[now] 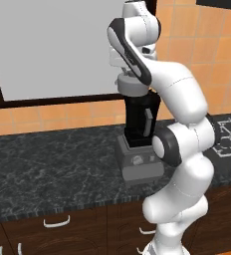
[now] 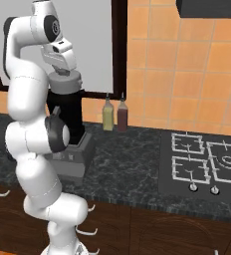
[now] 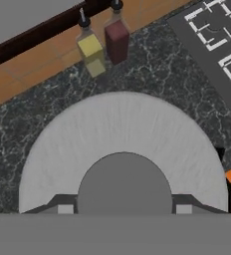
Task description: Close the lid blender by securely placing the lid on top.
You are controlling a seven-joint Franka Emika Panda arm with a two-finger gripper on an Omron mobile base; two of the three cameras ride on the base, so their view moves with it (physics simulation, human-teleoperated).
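On dark speckled counter [image 2: 137, 159]; orange-tiled wall [image 2: 187, 74].

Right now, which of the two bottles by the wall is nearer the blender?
The yellow bottle: it stands on the blender's side, with the dark red bottle beyond it, toward the stove.

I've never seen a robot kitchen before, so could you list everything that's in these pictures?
lid: one, light grey, just above the blender jar, in the gripper
blender: one, black jar on grey base, on the counter
bottles: two, yellow and dark red, upright, side by side at the tiled wall
stove: one, black with white grates, set in the counter to the right
counter: one, dark speckled stone
window: one, grey pane, dark frame
drawers: dark wood, white handles, below the counter
gripper: one, shut on the lid's knob
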